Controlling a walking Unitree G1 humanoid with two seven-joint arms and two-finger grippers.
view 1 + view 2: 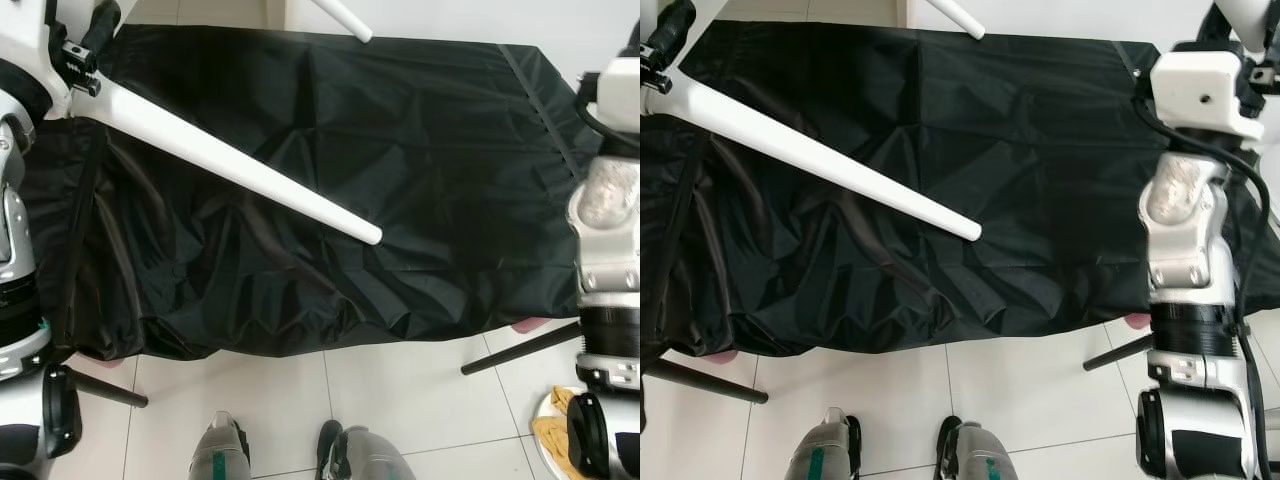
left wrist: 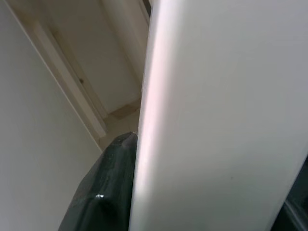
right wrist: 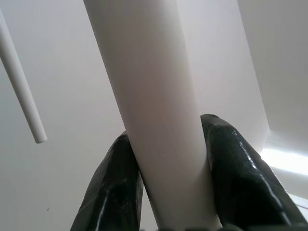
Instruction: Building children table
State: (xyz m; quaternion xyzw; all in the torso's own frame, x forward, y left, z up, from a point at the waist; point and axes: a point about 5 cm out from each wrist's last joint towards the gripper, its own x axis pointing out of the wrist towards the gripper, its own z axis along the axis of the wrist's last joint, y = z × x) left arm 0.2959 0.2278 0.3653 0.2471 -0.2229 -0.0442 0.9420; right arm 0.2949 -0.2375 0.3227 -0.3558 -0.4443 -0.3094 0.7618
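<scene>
Right gripper [image 3: 168, 192] has both black fingers [image 3: 240, 178] pressed against a white table leg [image 3: 154, 106], clamped on it. Left gripper [image 1: 85, 45], high at the robot's left, touches another long white leg [image 1: 240, 170] slanting over the black cloth [image 1: 400, 200]; whether its fingers are closed cannot be told. A third leg's tip [image 1: 345, 18] pokes in at the far edge. Below, white floor tiles [image 1: 400, 400] and the robot's feet [image 1: 220, 450]
</scene>
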